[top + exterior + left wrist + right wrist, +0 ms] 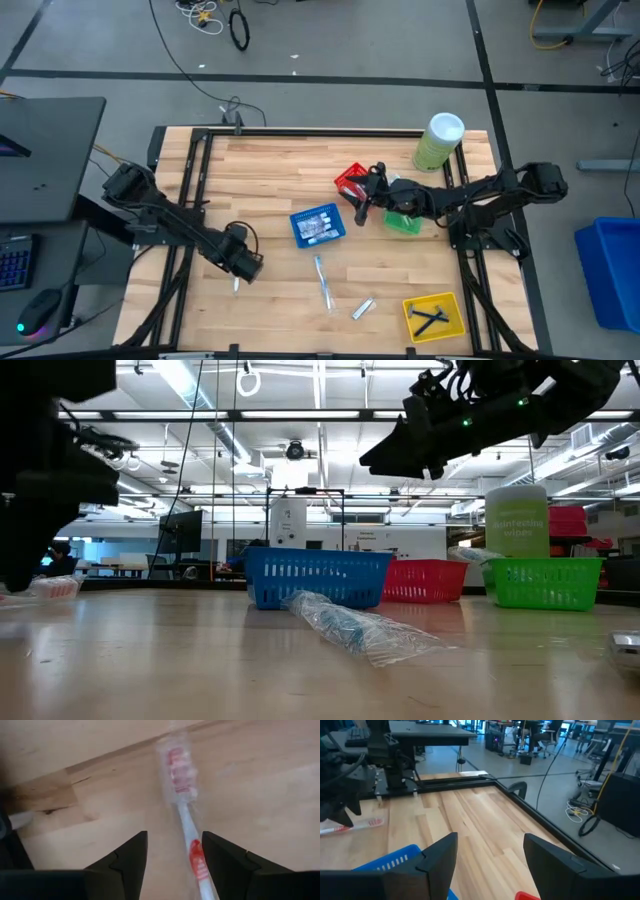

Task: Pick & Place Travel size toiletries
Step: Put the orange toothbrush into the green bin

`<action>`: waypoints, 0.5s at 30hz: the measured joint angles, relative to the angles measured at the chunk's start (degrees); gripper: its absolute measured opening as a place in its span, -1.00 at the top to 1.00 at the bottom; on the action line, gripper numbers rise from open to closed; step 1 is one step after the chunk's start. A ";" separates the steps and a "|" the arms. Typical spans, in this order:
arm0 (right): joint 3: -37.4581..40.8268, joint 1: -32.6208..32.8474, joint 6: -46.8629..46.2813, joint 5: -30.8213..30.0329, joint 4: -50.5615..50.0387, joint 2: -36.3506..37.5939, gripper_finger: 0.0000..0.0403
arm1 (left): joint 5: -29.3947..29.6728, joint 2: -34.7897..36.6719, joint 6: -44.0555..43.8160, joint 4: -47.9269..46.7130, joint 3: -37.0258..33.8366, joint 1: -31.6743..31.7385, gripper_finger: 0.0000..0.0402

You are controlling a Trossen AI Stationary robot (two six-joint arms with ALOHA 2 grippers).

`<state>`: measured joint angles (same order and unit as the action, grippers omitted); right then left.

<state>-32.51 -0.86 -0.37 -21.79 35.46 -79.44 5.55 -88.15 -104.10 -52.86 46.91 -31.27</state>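
Note:
My left gripper [172, 865] is open and low over the table's near-left part [240, 265]. Its fingers stand on either side of a red-handled toothbrush [187, 825] in clear wrap, which lies flat on the wood and runs close along one finger. My right gripper [490, 865] is open and empty, held high near the red basket [350, 182]. A pale-blue toothbrush [322, 280] and a small silver tube [363, 308] lie on the table. The blue basket [318, 225] holds small items, and the yellow basket [433, 315] holds dark razors.
A green basket [402, 221] sits beside the right arm, and a pale-green cylinder [438, 140] with a white lid stands at the far right. The wrapped pale-blue toothbrush [350, 628] lies in front of the blue basket [315, 578]. Bare wood spans the far-left part.

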 joint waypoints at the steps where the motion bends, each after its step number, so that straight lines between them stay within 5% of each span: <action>1: 0.00 -0.09 -0.05 -0.01 0.00 0.00 -0.18 | 0.31 -0.03 -0.39 0.90 -0.91 0.09 0.01; 9: 0.00 -0.20 -0.71 0.15 -0.07 0.00 -0.06 | 3.38 0.38 -0.56 10.03 -7.41 0.04 0.12; 15: 0.00 -0.17 -0.91 8.98 -0.51 -0.02 0.01 | 5.35 0.07 0.92 10.03 -6.46 0.03 0.50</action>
<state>-32.51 -1.04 -1.28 -12.82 34.95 -79.46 10.90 -88.08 -103.18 -42.83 40.45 -31.24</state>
